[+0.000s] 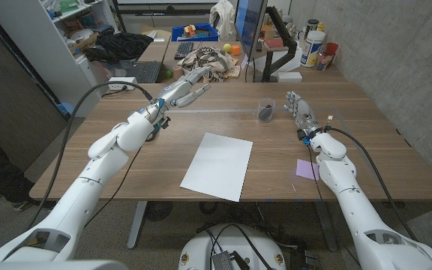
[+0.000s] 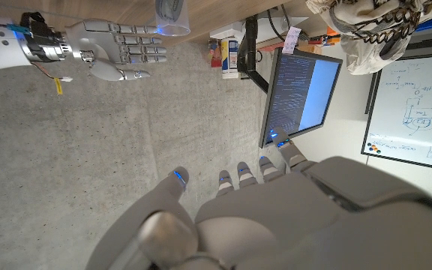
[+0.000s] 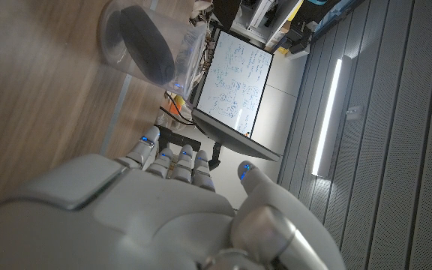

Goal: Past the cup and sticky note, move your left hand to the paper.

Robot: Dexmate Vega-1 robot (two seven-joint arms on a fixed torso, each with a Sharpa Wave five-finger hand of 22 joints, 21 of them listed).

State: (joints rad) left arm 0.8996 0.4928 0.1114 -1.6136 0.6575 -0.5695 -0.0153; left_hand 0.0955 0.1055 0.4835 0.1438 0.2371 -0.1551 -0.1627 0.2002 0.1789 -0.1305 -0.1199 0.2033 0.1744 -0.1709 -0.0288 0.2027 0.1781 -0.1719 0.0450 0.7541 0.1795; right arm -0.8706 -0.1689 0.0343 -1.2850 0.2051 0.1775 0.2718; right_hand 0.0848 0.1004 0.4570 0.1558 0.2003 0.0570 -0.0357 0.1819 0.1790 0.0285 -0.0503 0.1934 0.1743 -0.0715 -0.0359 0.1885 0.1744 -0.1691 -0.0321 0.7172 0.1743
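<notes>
Paper (image 1: 217,166) sits closest, mid-table, nothing touching it. Left hand (image 1: 189,86) hovers way back over the far side, fingers spread, holding nothing, so it hasn't started across. Right hand (image 1: 299,109) looks open too, probably just parked beside the cup (image 1: 265,110); sticky note (image 1: 307,169) lies nearer.

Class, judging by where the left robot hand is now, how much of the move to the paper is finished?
Nothing looks done yet. The left robot hand is raised over the table's far left, open, holding nothing, away from the paper. The cup and sticky note lie by the right robot hand. Reaching the paper remains.
</notes>
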